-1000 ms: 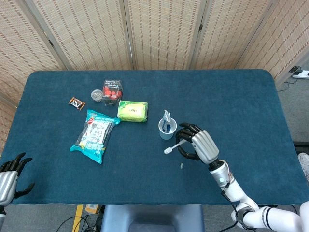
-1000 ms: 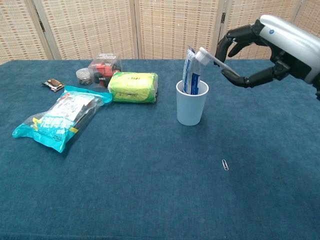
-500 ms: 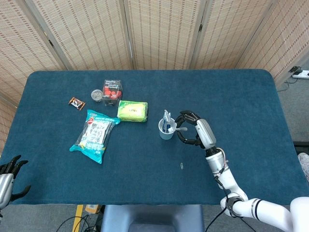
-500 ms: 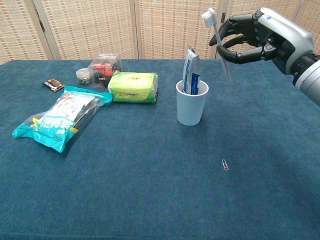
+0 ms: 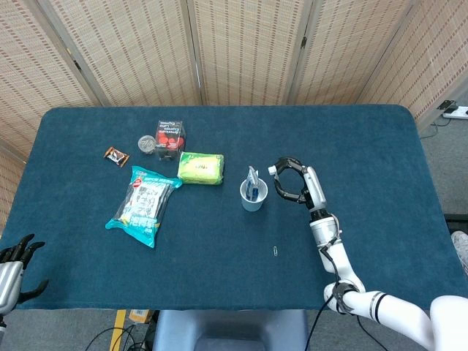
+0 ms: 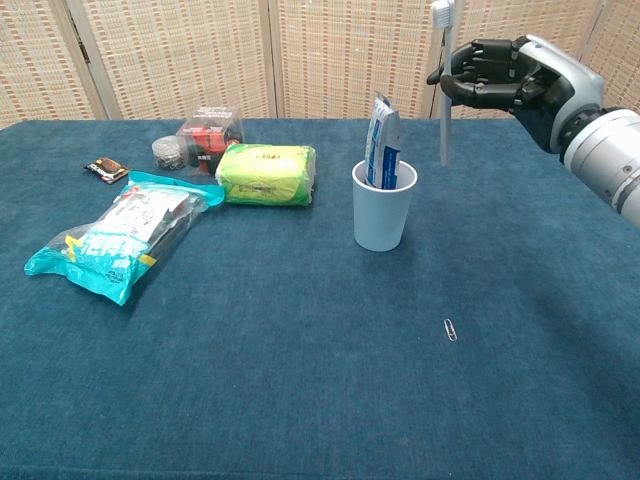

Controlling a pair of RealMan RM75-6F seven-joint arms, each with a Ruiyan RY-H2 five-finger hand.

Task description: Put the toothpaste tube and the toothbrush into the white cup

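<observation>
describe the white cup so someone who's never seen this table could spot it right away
Start at the blue-clothed table and look near its middle, just right of the yellow-green packet. The white cup stands there upright, apart from the snack packs. It is the only open container, and a blue and white toothpaste tube sticks up out of it, with the right hand holding a toothbrush close by.

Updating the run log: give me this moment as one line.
right hand: holds toothbrush upright, beside white cup | toothpaste tube: in cup | left hand: idle

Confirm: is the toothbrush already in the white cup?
No. The right robot hand holds the toothbrush upright in the air, beside and above the white cup.
</observation>
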